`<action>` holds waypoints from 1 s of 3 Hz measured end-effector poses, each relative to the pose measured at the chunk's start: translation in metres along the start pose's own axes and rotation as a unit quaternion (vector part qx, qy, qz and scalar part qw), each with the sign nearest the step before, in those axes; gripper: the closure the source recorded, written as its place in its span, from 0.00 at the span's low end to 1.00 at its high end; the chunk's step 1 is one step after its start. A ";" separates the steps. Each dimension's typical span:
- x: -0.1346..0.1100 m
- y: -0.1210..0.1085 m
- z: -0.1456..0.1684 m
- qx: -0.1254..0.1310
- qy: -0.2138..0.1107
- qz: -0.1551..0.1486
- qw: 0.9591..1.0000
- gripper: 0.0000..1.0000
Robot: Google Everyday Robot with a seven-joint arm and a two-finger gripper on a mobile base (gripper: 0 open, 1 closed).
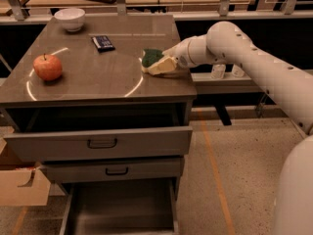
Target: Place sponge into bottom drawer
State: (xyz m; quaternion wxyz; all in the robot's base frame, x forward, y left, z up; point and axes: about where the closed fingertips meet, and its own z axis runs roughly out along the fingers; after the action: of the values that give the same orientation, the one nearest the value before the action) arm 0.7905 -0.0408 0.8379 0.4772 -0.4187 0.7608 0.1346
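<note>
Sponge [152, 57], green-topped block, touches pale claw [160, 66] on smooth tabletop [98, 77]

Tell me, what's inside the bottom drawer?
Only bare grey floor shows in the bottom drawer. Its back part is hidden under the drawer above. The sponge is up on the tabletop, at the gripper.

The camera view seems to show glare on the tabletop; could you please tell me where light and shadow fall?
In the camera view, a thin bright arc of reflected light curves across the tabletop, past the apple and below the sponge, where the pincer sits at the table's right edge; the open bottom drawer lies in dim shadow beneath the upper drawers.
</note>
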 end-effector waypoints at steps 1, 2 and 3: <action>-0.002 -0.001 -0.001 0.000 0.000 0.000 1.000 1.00; 0.003 -0.005 0.004 -0.001 0.000 0.000 1.000 1.00; -0.001 -0.006 0.002 -0.001 0.000 0.000 1.000 1.00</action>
State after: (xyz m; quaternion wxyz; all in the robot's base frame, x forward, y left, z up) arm 0.7964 -0.0426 0.8393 0.4766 -0.4190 0.7610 0.1351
